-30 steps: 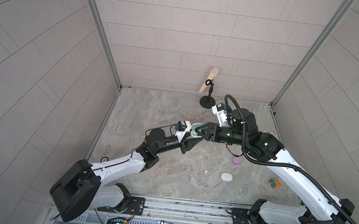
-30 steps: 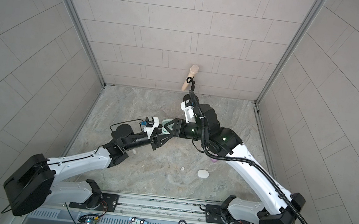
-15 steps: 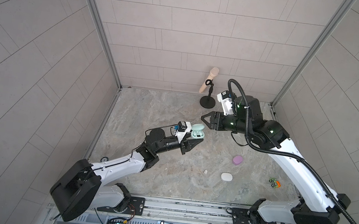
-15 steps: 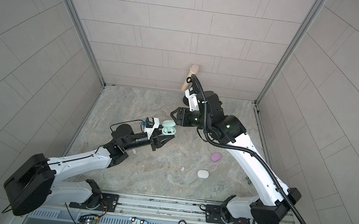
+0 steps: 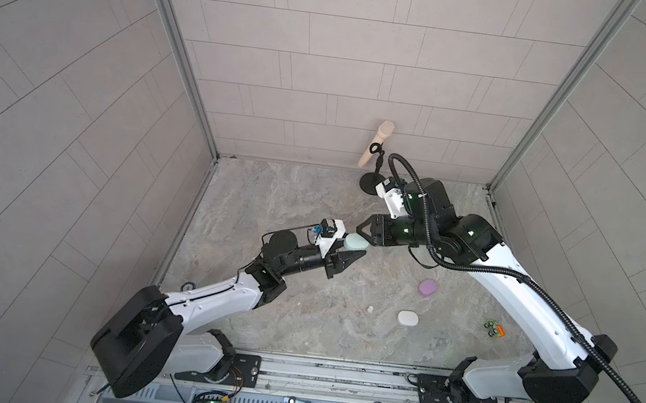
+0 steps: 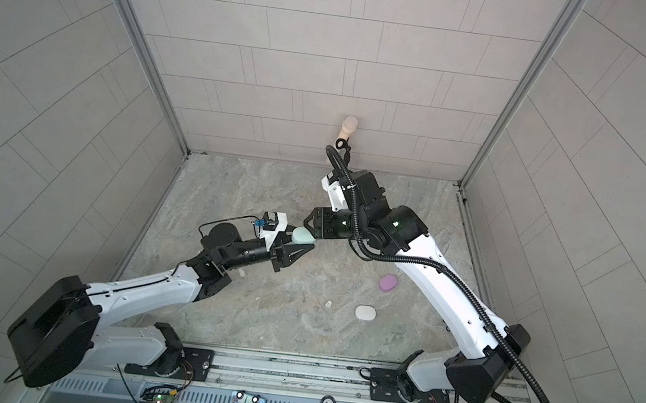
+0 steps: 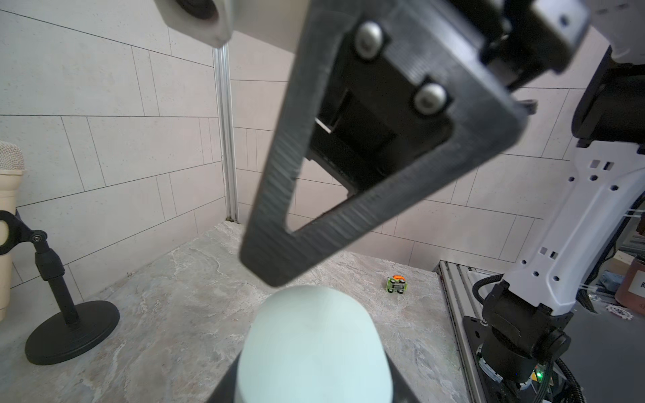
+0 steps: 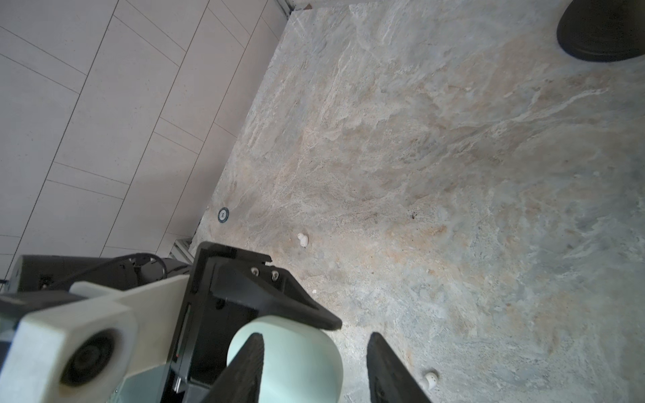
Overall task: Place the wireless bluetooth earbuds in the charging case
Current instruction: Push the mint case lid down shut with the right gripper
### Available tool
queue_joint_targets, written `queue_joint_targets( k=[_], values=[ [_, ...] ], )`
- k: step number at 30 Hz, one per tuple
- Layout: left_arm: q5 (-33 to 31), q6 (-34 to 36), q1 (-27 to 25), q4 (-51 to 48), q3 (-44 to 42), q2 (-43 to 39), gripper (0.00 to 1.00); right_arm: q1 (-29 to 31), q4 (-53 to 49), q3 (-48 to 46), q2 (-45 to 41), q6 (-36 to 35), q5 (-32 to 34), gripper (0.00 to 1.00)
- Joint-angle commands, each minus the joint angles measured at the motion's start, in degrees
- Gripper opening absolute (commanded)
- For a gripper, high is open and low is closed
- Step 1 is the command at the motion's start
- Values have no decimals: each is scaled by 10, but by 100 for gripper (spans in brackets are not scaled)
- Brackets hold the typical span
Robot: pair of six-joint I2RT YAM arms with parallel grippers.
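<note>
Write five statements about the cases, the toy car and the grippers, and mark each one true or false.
1. The left gripper is shut on the mint-green case. True.
2. The lilac case is held by the right gripper. False: it lies on the table.
3. The right gripper's fingers stand apart. True.
4. The toy car touches the microphone stand. False: it lies well apart from it, at the opposite end of the table.
5. A white earbud lies loose on the table. True.
</note>
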Motion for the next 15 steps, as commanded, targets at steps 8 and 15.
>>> queue_joint_targets(
  k=[8,15],
  values=[
    [8,3,-2,13,4,5,7,34,-41,32,13,-12,32,79],
    [7,7,-2,8,3,-1,7,51,-54,44,41,-18,51,81]
  ],
)
